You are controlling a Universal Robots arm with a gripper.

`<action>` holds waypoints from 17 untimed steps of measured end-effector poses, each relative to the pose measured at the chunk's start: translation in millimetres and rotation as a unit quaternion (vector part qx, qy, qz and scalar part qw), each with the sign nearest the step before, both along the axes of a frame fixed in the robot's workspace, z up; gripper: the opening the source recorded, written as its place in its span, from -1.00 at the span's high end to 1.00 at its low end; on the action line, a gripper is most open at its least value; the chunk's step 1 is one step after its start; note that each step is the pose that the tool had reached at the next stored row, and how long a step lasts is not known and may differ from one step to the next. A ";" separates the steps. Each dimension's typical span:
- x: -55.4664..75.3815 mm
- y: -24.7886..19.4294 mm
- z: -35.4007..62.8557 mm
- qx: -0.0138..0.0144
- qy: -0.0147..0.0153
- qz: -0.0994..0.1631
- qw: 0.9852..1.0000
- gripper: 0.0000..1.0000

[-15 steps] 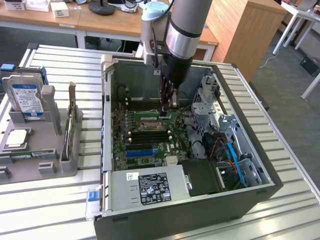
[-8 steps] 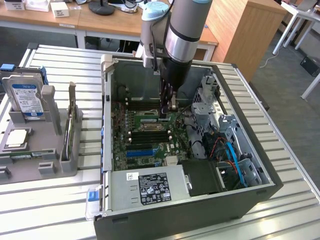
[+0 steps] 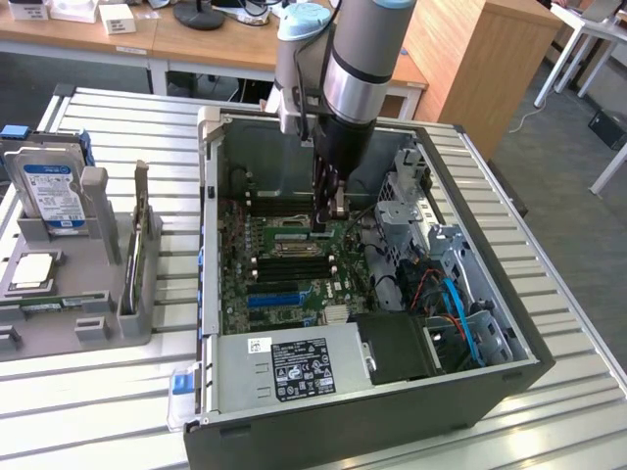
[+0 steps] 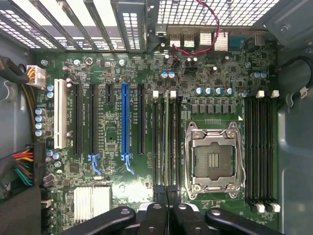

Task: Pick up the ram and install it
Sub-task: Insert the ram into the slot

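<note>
Reaching into the case (image 3: pixel 212 225), the fingers (image 4: pixel 155 218) were clenched on the ram (image 4: pixel 167 142). It stood edge-on directly beneath them among the slots (image 4: pixel 157 137), the socket (image 4: pixel 213 159) just beside.

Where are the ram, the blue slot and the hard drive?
ram (image 4: pixel 167 142), wrist view, its thin top edge
blue slot (image 4: pixel 124 122), wrist view, middle of its length
hard drive (image 3: pixel 49 188), exterior view, its blue label

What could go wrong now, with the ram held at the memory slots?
1. The ram, gripped edge-on in the shut jaws, may be slightly off its slot beside the empty processor socket; pushing then could bend it or the slot.
2. The white end clips, if not open, could block seating.
</note>
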State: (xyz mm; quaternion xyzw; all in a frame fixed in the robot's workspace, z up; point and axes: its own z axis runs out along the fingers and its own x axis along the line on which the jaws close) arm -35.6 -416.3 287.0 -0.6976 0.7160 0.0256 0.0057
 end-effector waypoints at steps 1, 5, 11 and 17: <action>0.1 -0.5 0.1 0.000 0.000 0.000 1.000 0.76; 0.1 -2.9 0.1 0.000 0.000 0.000 1.000 0.76; 0.1 -7.1 0.1 0.002 0.000 0.000 1.000 0.76; 0.1 -7.7 -2.2 0.003 0.000 0.000 1.000 0.76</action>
